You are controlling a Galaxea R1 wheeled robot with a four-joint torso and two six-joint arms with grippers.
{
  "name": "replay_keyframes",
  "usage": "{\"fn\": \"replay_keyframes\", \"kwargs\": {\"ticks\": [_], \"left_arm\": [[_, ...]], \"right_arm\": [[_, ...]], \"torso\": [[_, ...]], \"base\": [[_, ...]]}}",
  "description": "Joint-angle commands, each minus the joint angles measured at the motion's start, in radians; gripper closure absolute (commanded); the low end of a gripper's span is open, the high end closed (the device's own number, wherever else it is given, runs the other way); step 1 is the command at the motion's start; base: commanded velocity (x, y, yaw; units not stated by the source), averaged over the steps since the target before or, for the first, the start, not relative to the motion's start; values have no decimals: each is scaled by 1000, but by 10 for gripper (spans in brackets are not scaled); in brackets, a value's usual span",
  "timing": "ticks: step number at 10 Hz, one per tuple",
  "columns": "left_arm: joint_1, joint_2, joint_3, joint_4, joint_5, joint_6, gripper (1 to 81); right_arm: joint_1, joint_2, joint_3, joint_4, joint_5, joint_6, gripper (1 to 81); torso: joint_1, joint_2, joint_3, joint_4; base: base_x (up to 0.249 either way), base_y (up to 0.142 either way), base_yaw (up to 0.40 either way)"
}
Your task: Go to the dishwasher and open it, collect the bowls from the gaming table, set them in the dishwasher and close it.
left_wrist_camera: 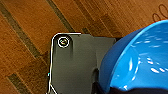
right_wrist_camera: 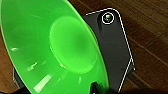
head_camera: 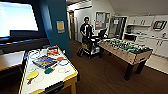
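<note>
Head view: the gaming desk sits at 7 o'clock, its yellow-and-black edge running up toward 10, the near corner jutting into the dark wood floor. On its white top lie a game box, a yellow paddle, a green paddle and a red box. The foosball table stands at 3 o'clock, angled, legs planted on the wood. Between the two runs a wide open lane of floor from 6 o'clock up toward 12, where a person stands behind a cart. White cabinets line the far wall at 3 o'clock, with pale floor in front of them; I can't pick out the dishwasher from here.

Left wrist view: a blue bowl looms large over the wood planks, rim up against the robot's dark plate; whether the left gripper is clamped on it, I cannot tell.

Right wrist view: a green bowl, tilted, inside facing the camera, above the floor; the right gripper's grip I cannot tell either.
</note>
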Motion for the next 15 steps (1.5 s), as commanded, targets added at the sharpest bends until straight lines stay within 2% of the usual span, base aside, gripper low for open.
{"fn": "replay_keyframes", "kwargs": {"ticks": [1,15], "left_arm": [[-52,-8,-1,2,34,-6,811],[-52,-1,-30,-2,34,-7,811]], "right_arm": [[41,9,12,-14,-88,-7,811],[32,19,15,-12,-72,-7,811]], "torso": [[0,0,0,0],[0,0,0,0]], "base": [[0,0,-393],[0,0,-393]]}}
